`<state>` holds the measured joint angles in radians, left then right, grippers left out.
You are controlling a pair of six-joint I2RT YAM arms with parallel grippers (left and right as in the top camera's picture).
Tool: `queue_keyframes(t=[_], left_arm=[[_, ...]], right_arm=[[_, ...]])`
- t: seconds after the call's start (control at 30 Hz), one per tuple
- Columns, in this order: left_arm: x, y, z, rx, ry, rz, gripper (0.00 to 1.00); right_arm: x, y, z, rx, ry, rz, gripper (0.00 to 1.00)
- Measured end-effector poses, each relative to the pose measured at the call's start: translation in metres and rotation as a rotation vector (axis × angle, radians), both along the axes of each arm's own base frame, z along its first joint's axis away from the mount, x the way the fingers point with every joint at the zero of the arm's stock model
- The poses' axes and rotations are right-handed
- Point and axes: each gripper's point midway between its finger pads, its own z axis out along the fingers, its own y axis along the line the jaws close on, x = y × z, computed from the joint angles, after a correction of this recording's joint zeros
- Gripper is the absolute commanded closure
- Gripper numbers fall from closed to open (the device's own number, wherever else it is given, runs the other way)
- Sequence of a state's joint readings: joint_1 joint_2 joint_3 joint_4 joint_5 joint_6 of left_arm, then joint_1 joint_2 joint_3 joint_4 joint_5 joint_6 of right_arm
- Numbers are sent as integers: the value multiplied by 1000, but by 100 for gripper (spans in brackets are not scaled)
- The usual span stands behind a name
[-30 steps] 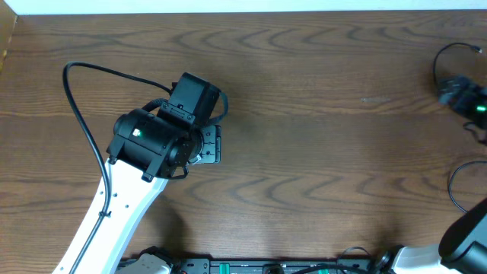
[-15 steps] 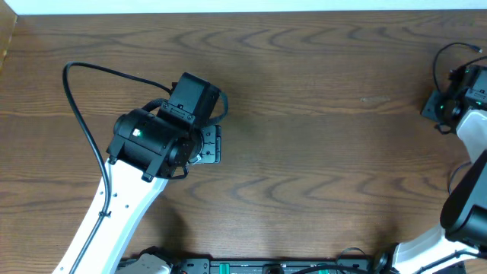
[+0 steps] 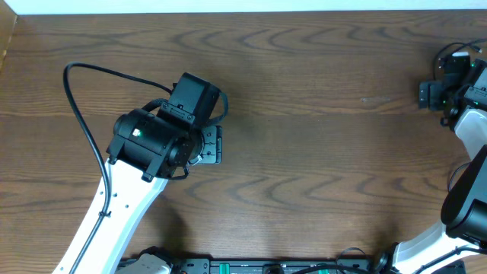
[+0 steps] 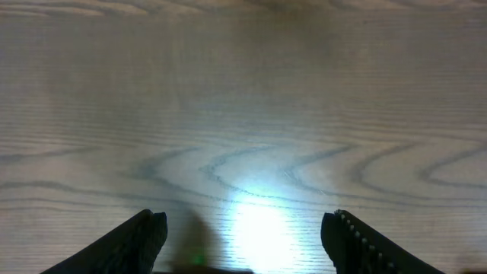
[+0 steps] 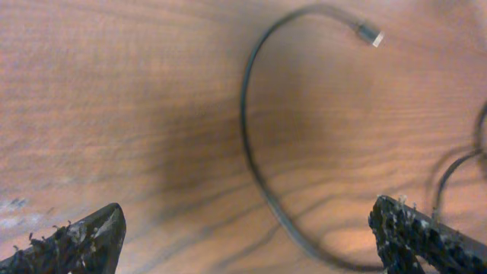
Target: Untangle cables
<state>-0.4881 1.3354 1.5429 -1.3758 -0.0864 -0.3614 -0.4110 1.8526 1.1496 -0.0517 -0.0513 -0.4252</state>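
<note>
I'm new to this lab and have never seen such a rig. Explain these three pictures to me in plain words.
These are two robot arms at a wooden table. The overhead picture looks straight down: the left arm reaches over the table's left half, the right arm stands at the right edge. The other two pictures come from cameras on the wrists, so each shows its own two fingers at the bottom corners. The left gripper is open over bare wood. The right gripper is open too, hovering above a thin black cable that curves across the table and ends in a small plug. Neither gripper holds anything.
</note>
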Motion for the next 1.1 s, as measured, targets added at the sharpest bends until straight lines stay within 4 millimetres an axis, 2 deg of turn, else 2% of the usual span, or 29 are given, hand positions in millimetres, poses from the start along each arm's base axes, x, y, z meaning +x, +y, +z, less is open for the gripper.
queue_keyframes(t=[0.07, 0.17, 0.33, 0.53, 0.63, 0.67, 0.77, 0.93, 1.07, 1.1], left_arm=[[0, -1, 0, -5, 2, -1, 29], [0, -2, 0, -11, 0, -3, 29], [0, -6, 0, -34, 5, -10, 29], [-1, -8, 0, -44, 11, -14, 29], [-1, -9, 0, -49, 13, -16, 29], [-1, -9, 0, -49, 13, -16, 29], [-1, -10, 0, -52, 13, -17, 29], [0, -10, 0, -55, 7, -17, 29], [0, -11, 1, -56, 6, -17, 29], [0, -11, 1, -56, 6, -17, 29]], right_arm=[[4, -2, 1, -30, -9, 16, 1], [8, -6, -14, -40, 22, 27, 1], [8, -9, -69, 16, 160, 12, 1], [24, -32, -69, 9, 195, -86, 1], [24, -42, -69, 25, 219, -151, 4], [23, -45, -70, 37, 221, -175, 7], [16, -63, -72, 77, 220, -266, 30], [-9, -94, -80, 146, 227, -441, 75], [-28, -113, -84, 191, 231, -569, 98], [-35, -119, -84, 200, 231, -607, 99]])
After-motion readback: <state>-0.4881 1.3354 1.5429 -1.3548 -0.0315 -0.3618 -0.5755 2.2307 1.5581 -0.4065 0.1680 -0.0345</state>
